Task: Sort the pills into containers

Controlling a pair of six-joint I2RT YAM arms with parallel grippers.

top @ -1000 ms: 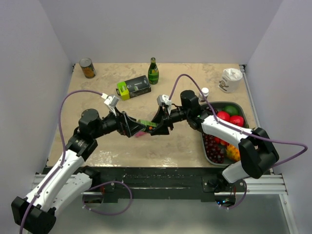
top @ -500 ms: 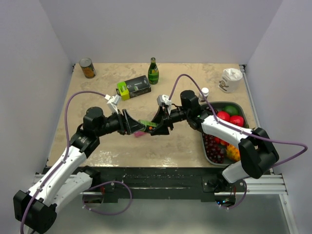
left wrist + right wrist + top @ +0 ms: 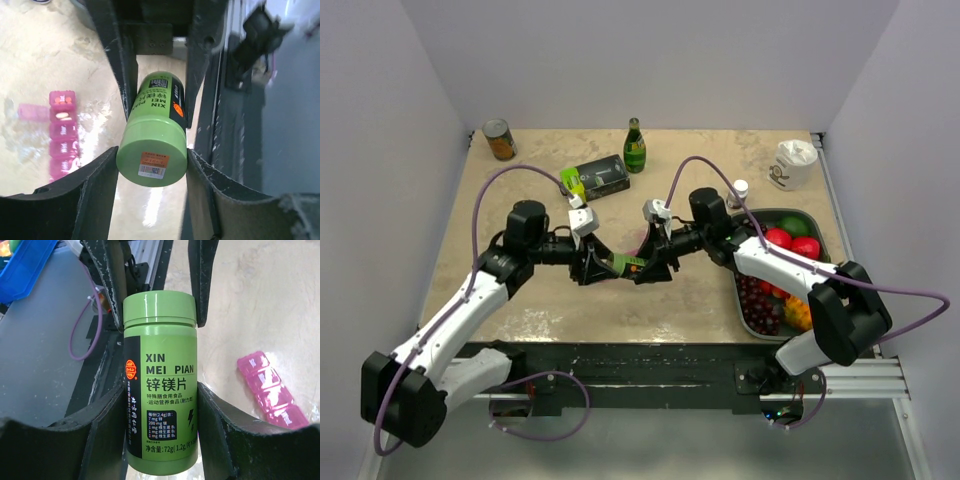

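Note:
A green pill bottle [image 3: 625,264] with a black label hangs above the table's middle, held from both ends. My right gripper [image 3: 160,390] is shut on the bottle's body [image 3: 160,405]. My left gripper [image 3: 152,160] presses both fingers against the cap end [image 3: 152,155], which bears a small sticker. In the top view the left gripper [image 3: 603,265] and right gripper [image 3: 642,265] face each other. The pink containers strip [image 3: 62,135] lies on the table below; two compartments hold pills. It also shows in the right wrist view as the pink strip [image 3: 272,390].
A black-and-lime box [image 3: 593,180], a green glass bottle [image 3: 635,147] and a can [image 3: 499,139] stand at the back. A white cup [image 3: 792,163] and a small white vial [image 3: 741,189] sit back right. The grey fruit tray [image 3: 780,212] lies at the right.
My left gripper has turned at the bottle, and its jaws have closed from wide open onto the cap. The right gripper has kept hold of the bottle.

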